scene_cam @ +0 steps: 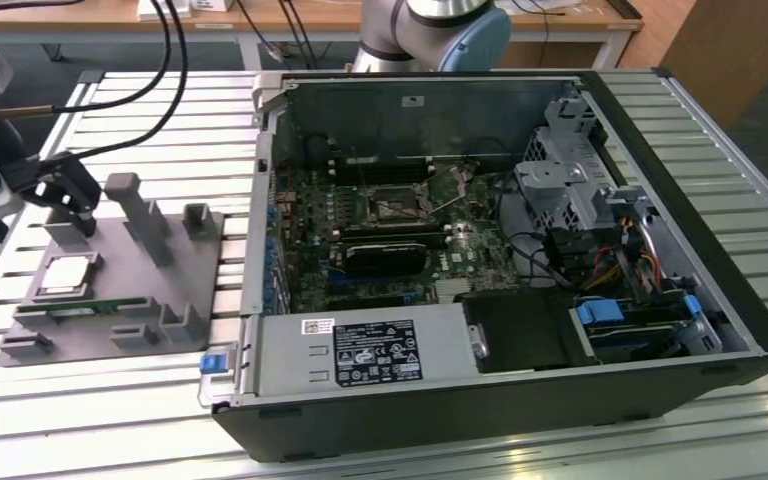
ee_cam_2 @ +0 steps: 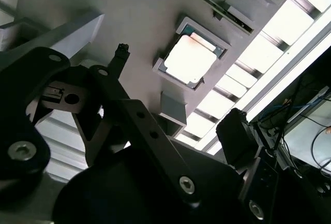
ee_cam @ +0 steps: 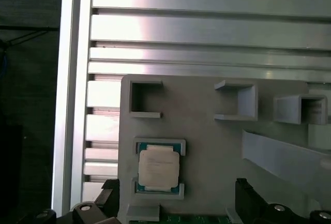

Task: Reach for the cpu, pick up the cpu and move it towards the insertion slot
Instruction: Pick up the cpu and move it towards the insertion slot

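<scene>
The gripper (ee_cam: 176, 187) is being held with its jaws apart, not touching the cpu (ee_cam: 159, 166), which is being cradled in a grey fixture (ee_cam: 207, 131) pocket at about nine o'clock from the insertion slot (scene_cam: 395, 208) in the exterior view.

A table (scene_cam: 211, 130) of ribbed, silvery aluminium slats carries two things. A flat grey holder plate (scene_cam: 117, 285) with upright blocks lies on the slats directly beneath the claw (scene_cam: 75, 205), close to the table's edge. An open black computer case (scene_cam: 491, 420) lies on its side beside the plate, well apart from the claw.
</scene>
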Tool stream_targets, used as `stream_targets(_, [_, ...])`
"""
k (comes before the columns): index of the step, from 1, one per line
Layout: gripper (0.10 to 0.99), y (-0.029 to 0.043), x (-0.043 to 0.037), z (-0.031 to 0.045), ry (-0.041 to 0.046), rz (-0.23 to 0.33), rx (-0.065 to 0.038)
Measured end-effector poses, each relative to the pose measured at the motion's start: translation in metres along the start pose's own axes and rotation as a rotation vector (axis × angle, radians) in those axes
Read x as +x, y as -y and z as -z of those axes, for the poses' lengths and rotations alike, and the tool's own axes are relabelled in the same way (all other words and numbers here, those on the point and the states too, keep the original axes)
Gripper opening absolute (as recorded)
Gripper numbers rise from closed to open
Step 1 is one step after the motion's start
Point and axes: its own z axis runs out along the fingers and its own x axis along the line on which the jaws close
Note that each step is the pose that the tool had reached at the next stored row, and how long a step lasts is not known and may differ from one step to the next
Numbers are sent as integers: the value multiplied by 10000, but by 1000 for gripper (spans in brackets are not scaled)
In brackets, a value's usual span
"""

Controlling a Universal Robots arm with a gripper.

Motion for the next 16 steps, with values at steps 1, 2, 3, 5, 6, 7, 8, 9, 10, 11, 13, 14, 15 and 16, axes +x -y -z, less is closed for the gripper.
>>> stream_targets(1, [953,2,1,-18,0,-1,0])
stream_targets(2, [953,5,1,-36,0,0,0])
stream_targets(3, [953,7,1,-54,0,1,0])
stream_targets(5, [953,11,1,-90,-1,0,0])
stream_targets(6, [953,12,2,-108,-1,1,0])
stream_targets(7, [953,14,1,-127,0,0,0])
stream_targets(8, [953,16,1,-145,0,1,-1])
stream_targets(9, [953,17,1,-163,0,1,-1])
stream_targets(10, [953,18,1,-178,0,1,-1])
stream_targets(11, [953,19,1,-188,0,1,-1])
stream_targets(13, [953,19,1,-203,0,1,1])
stream_targets(14, [953,20,1,-211,0,1,4])
stream_targets(15, [953,21,1,-219,-1,2,7])
stream_targets(16, [953,21,2,-230,-1,2,11])
